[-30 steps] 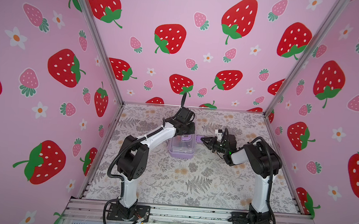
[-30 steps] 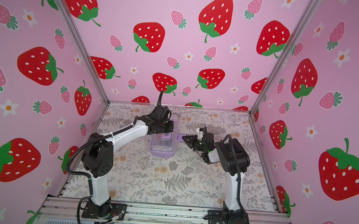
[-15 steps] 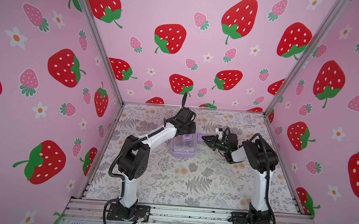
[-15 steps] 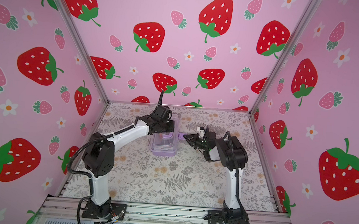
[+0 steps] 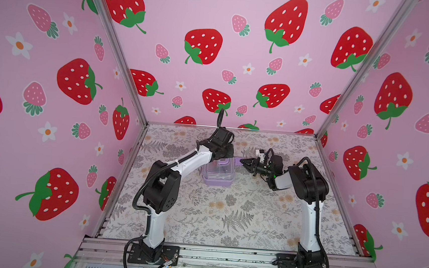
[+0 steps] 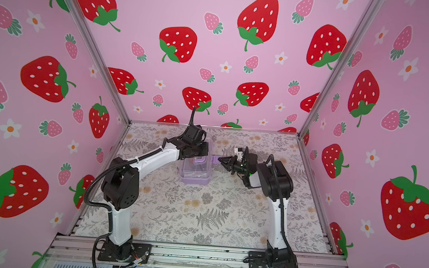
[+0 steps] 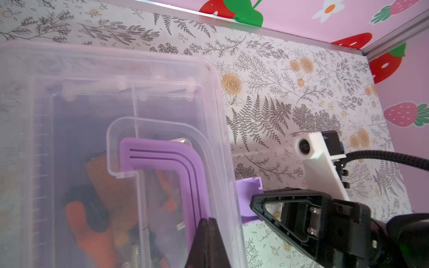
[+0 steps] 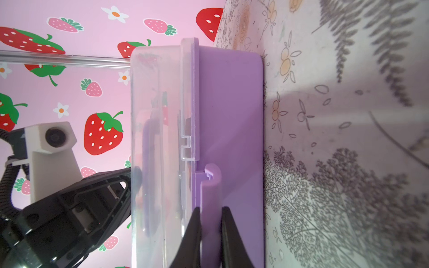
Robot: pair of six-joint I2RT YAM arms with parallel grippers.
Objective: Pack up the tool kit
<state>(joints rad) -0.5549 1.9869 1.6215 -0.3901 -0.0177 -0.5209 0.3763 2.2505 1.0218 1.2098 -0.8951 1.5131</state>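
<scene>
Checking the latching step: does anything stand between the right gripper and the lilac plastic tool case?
Nothing visible does. The right gripper grips the purple side latch of the lilac, clear-lidded plastic tool kit; the shut left gripper rests on its clear lid.

The right claw (image 5: 242, 161), pinched on the latch (image 8: 210, 185), crept closer to the case (image 5: 217, 178) and slightly higher in both top views, and its arm drew in behind. The left arm (image 5: 187, 161) edged slightly toward the middle.
</scene>
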